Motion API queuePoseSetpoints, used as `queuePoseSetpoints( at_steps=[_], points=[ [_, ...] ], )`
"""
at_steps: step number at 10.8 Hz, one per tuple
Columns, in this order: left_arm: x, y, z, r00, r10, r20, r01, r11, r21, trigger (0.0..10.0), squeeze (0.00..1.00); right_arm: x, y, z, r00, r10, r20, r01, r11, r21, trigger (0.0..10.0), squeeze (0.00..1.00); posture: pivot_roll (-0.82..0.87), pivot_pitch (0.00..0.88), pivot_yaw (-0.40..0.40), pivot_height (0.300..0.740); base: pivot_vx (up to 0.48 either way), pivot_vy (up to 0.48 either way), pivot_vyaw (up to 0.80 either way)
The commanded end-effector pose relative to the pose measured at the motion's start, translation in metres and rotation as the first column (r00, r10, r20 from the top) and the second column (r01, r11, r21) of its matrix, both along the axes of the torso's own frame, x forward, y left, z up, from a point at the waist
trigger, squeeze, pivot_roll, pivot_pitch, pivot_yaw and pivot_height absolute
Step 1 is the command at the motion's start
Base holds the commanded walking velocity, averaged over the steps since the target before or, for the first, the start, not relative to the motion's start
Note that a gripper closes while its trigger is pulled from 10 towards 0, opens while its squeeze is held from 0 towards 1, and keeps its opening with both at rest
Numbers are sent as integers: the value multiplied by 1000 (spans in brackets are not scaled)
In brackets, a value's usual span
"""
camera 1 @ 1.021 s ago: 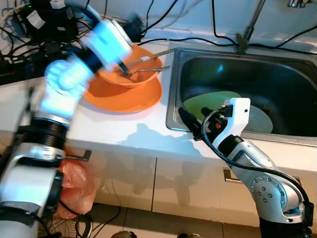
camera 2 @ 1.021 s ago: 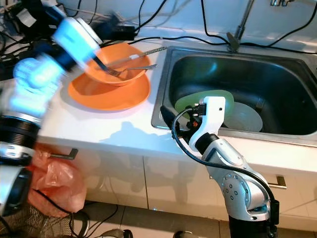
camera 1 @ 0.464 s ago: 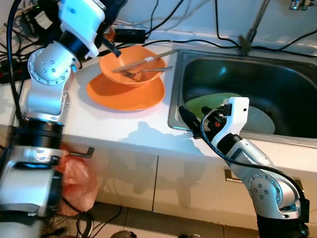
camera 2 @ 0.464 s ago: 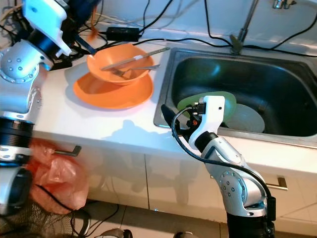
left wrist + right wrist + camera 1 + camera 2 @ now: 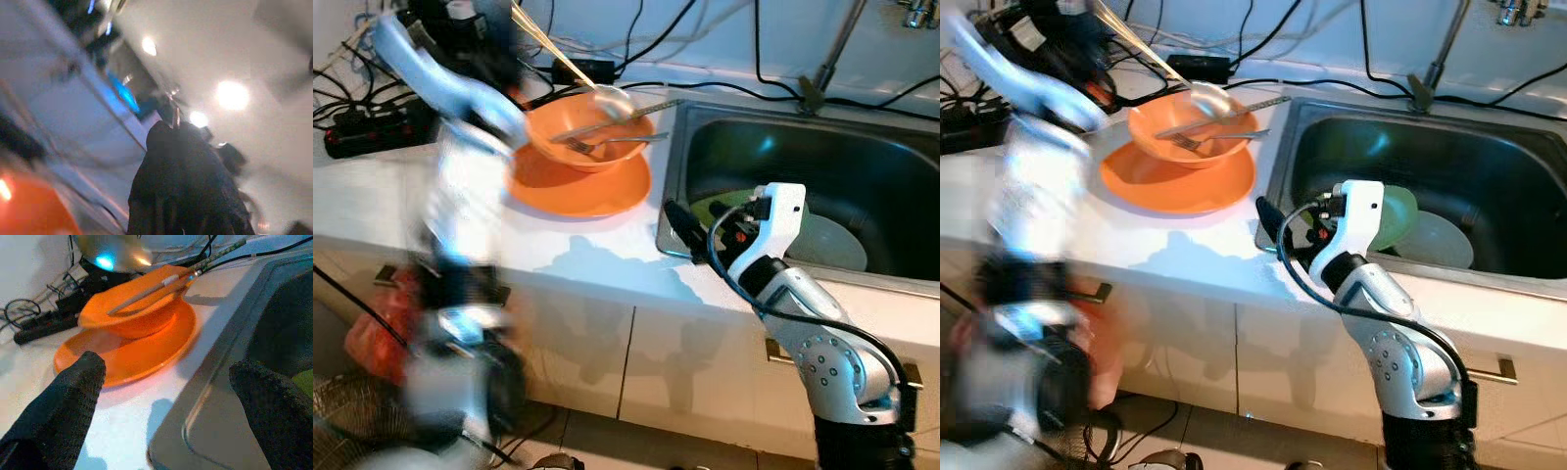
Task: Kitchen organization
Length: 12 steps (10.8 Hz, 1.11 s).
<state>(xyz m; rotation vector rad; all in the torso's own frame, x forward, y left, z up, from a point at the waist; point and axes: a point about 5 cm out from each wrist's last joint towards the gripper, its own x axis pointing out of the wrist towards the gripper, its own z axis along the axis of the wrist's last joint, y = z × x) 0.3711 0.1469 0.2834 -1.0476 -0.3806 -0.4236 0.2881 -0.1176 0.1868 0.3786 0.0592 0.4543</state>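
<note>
Sitting on an orange plate (image 5: pixel 578 186), orange bowl (image 5: pixel 592 137) holds a fork (image 5: pixel 607 144)

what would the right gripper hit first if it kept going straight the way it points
Probably the orange plate under the orange bowl. The open right gripper points across the sink rim and white counter toward them, though depth is unclear.

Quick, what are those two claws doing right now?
Left gripper: blurred, cannot be told.
Right gripper: open, holding nothing, by the sink rim.
</note>
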Motion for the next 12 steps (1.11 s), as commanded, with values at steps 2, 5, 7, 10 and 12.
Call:
queuePoseSetpoints(
  at_steps=[2,5,7,10,12],
  points=[
    [-5,-12,12,995,-97,16,99,985,-140,0,0,5,0,5,1000,-9,11,8,999,44,10000,0,17,23,-18,740,0,0,0],
    [-7,-41,-6,970,-238,-43,220,941,-256,0,0,8,9,15,1000,7,6,-8,976,217,10000,0,7,22,-12,740,0,0,0],
    [-7,-52,-14,959,-275,-66,246,927,-283,0,0,11,7,29,999,12,33,-24,907,421,10000,0,5,21,-17,740,0,0,0],
    [-9,-60,-22,946,-312,-91,272,912,-306,0,0,11,-1,39,998,3,68,-40,840,541,10000,0,2,19,-16,740,0,0,0],
    [-11,-66,-35,931,-340,-128,284,901,-327,0,0,12,-3,45,996,5,84,-54,805,591,10000,0,1,15,-16,740,0,0,0]
  ],
)
